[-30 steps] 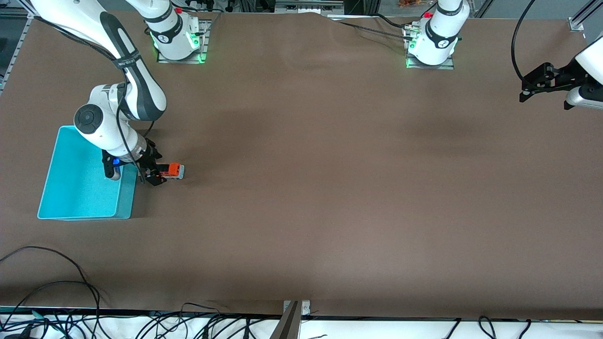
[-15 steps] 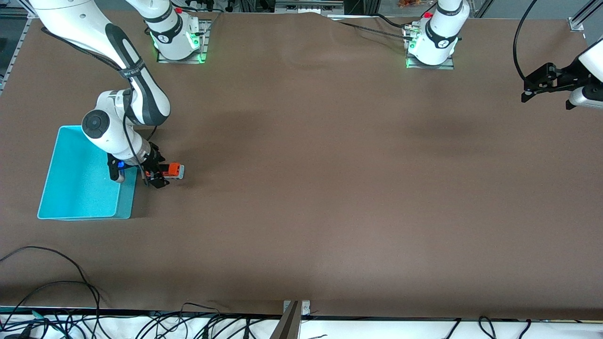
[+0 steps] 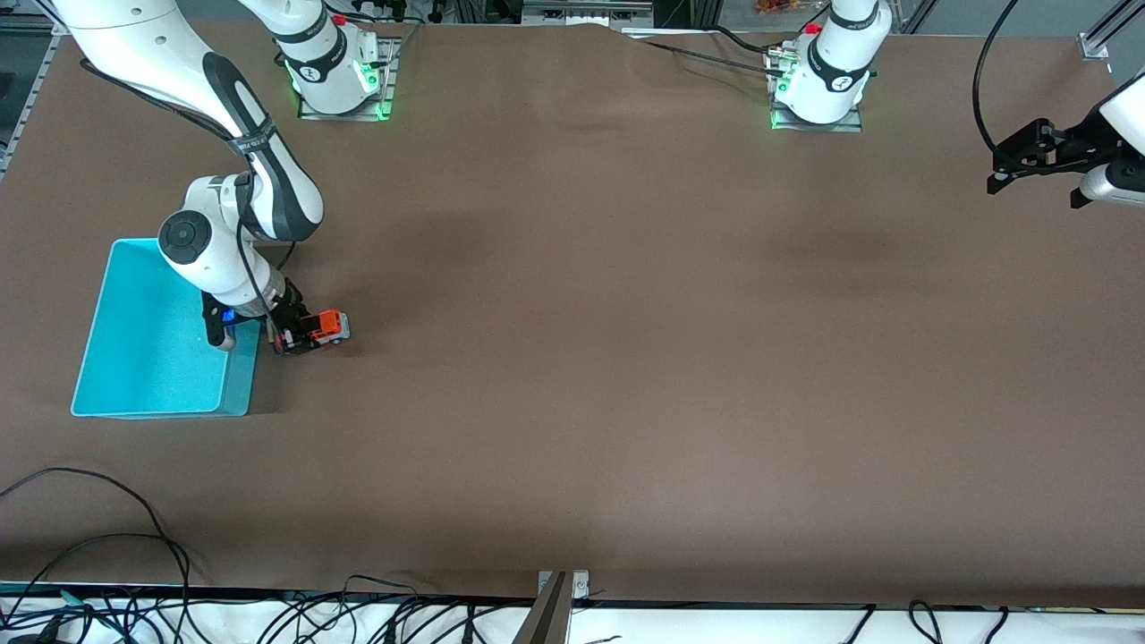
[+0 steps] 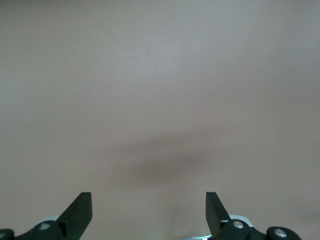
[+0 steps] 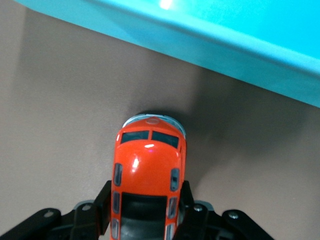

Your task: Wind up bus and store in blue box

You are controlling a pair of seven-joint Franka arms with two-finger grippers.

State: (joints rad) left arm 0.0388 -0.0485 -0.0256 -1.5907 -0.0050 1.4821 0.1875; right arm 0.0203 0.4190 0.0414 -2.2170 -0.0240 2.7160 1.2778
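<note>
The bus (image 3: 327,324) is a small orange-red toy with dark roof windows. It is low over the brown table, beside the long wall of the blue box (image 3: 240,380) that faces the left arm's end. My right gripper (image 3: 300,337) is shut on its rear sides. In the right wrist view the bus (image 5: 148,165) sits between the black fingers (image 5: 104,202), nose toward the blue box's wall (image 5: 235,45). My left gripper (image 3: 1009,168) is open and empty, up in the air at its own end; the left wrist view shows its gripper (image 4: 148,212) over bare table.
The brown table cloth (image 3: 626,358) is bare across the middle. Both arm bases (image 3: 335,76) stand along the edge farthest from the front camera. Cables (image 3: 107,555) lie along the edge nearest it.
The right arm's wrist has shifted a little and the bus has turned slightly in the gripper, staying beside the box. The left gripper has hardly moved.
</note>
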